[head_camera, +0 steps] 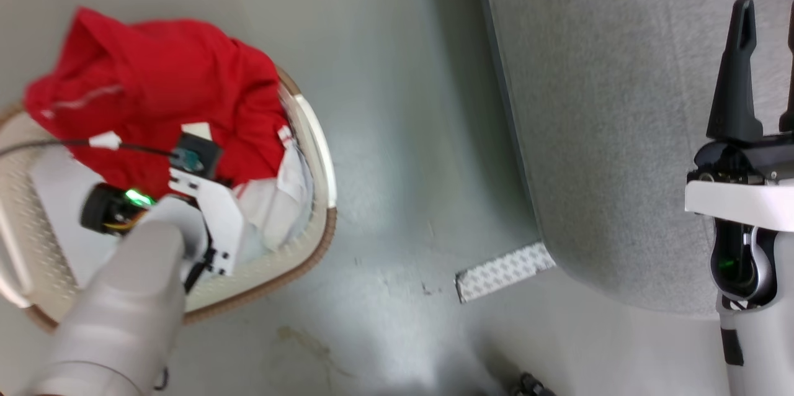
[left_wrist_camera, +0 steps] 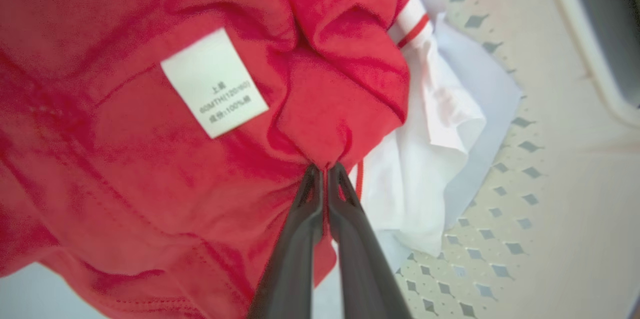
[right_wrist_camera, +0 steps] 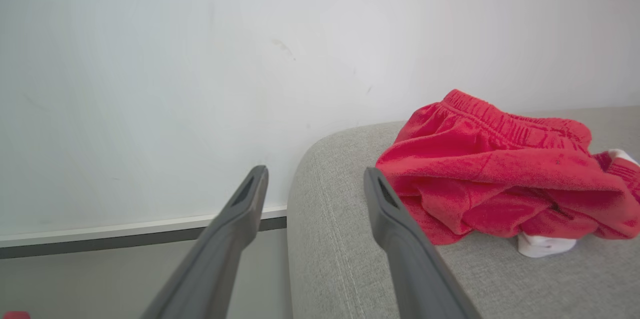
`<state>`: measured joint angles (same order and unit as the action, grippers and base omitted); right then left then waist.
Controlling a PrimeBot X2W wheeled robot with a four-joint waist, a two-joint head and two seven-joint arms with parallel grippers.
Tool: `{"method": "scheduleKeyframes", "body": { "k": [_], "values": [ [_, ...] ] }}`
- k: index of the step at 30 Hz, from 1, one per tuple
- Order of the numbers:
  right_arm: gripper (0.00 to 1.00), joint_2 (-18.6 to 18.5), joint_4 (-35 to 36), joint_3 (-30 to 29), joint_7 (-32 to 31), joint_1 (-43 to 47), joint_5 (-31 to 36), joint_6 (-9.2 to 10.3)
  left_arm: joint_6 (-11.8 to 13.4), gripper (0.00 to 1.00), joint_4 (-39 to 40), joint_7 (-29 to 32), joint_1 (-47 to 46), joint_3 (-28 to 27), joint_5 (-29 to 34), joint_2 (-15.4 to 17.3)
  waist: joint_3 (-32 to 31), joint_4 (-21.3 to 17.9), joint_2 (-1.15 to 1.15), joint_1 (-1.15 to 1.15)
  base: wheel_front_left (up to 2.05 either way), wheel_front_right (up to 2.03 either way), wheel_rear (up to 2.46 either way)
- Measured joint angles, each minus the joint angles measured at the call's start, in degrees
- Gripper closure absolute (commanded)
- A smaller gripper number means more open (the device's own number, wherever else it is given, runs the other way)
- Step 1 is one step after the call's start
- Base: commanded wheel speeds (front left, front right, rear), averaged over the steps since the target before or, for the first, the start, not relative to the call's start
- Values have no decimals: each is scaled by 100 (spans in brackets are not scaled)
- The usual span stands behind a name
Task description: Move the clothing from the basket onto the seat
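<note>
One basket (head_camera: pixel 322 154) held a heap of red clothing (head_camera: pixel 155 85), its piece count unclear; one more red garment (right_wrist_camera: pixel 495 179) lay on the one seat (head_camera: pixel 595 104). The left gripper (left_wrist_camera: pixel 326 171) was clamped on a red fold near one white label (left_wrist_camera: pixel 214 82), blurred except "100%"; the right gripper (right_wrist_camera: pixel 315 174) stood wide, empty.

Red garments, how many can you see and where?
2. One red garment bunched in the basket, pinched by the left gripper; the red shorts lie on the seat. More may be hidden in the basket.
</note>
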<state>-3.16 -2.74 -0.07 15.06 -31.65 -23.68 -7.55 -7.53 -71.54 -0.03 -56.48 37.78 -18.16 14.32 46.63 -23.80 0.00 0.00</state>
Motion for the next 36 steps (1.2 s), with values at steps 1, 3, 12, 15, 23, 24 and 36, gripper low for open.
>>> {"method": "scheduleKeyframes", "body": {
  "k": [1,3,12,15,23,24,36],
  "values": [
    [0,-16,-21,-7,-1,29,8,0,0,100,15,-82,44,18,-51,-45,-99,26,0,0,0,0,0],
    [0,-63,-45,-25,-1,79,31,0,0,100,64,-222,137,80,-130,-120,-297,82,0,0,0,0,0],
    [0,-389,-167,-85,-1,410,77,0,0,100,172,-1031,509,248,-479,-383,-1294,417,0,0,0,0,0],
    [0,-475,-240,-91,0,543,78,0,0,100,226,-1249,630,289,-525,-471,-1646,548,0,-1,0,0,0],
    [0,-721,-433,-65,0,975,79,0,0,100,748,-1493,880,286,-659,-621,-2584,972,0,-1,0,0,0],
    [0,-721,-433,-65,0,975,79,0,0,100,748,-1493,880,286,-659,-621,-2584,972,0,-1,0,0,0],
    [0,-887,-679,76,10,1452,48,0,256,100,2727,-1510,1352,44,-401,-546,-3633,1693,0,-2,0,0,0]
  ]
}}
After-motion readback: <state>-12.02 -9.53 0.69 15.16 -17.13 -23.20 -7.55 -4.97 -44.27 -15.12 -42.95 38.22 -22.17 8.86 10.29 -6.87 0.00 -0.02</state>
